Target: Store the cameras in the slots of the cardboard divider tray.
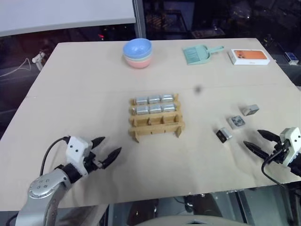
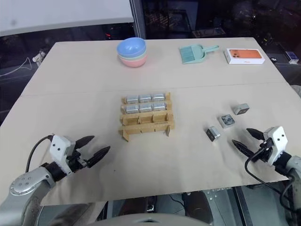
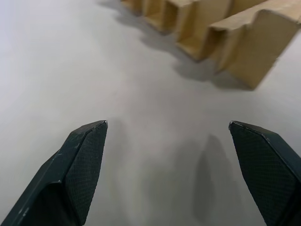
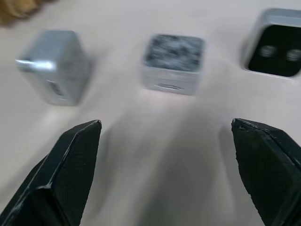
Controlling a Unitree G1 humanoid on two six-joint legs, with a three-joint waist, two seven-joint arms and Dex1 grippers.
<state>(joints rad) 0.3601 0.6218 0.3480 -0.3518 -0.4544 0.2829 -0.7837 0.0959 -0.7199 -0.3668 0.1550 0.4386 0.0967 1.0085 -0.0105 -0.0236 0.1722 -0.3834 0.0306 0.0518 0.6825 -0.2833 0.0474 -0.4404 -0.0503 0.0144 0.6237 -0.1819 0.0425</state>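
I am holding my right tool [image 2: 248,138] spread wide beside three loose cameras [image 2: 226,120], lining up to fill the tray [image 2: 146,117]'s empty near row.

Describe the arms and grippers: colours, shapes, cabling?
Both alike. Left gripper and right gripper: two black, tapered, pointed fingers with cross-hatched pads on a white blocky mount. The left forearm is silver-grey with a round joint cap. A black cable loops beside each wrist.
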